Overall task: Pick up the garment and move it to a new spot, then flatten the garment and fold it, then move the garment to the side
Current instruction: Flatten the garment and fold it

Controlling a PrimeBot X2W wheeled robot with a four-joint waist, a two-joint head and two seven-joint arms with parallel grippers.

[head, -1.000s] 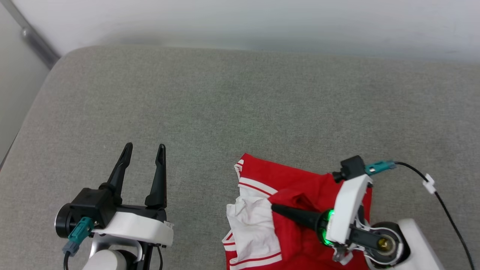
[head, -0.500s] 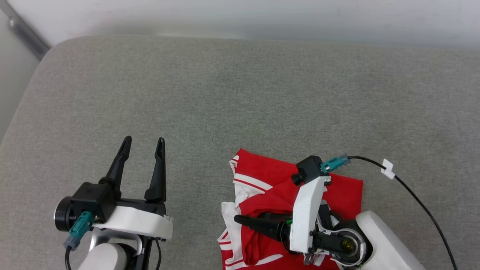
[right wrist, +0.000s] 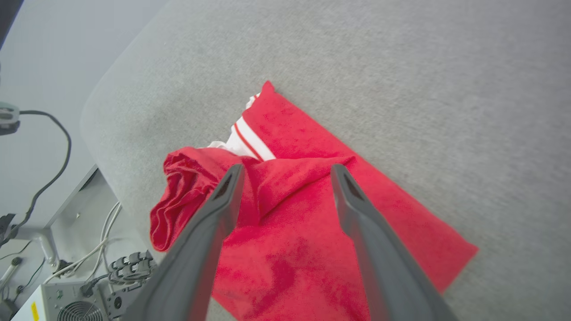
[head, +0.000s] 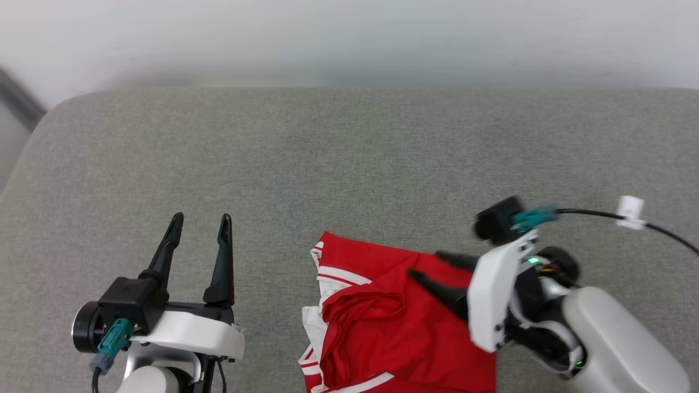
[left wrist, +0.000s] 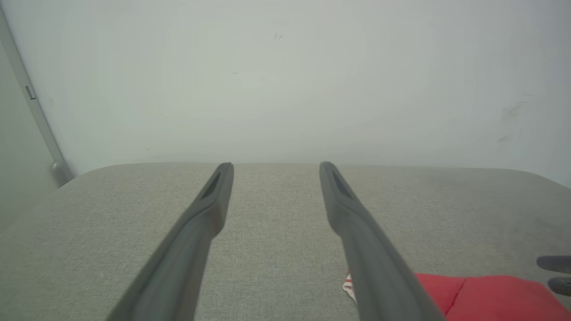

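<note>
Garment (head: 371, 327) lies crumpled at the near edge of the grey cushion (head: 349, 164), right of its centre, with a bunched red fold close to the cushion's rim. Right hand (head: 426, 263) hovers over that patch, fingers spread, gripping nothing. Left hand (head: 201, 217) sits over the cushion's near left, spread and empty. Judged step: flattening. Best to pinch a single layer at the bunch and draw it toward the cushion's centre, away from the rim.

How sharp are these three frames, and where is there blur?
Head view: even, soft light; the right gripper and its cable are smeared, the left gripper and the garment crisp. Left wrist view: that gripper's fingers look soft, close to the lens. Right wrist view: the garment and grey cushion read clearly; its fingers are soft.
</note>
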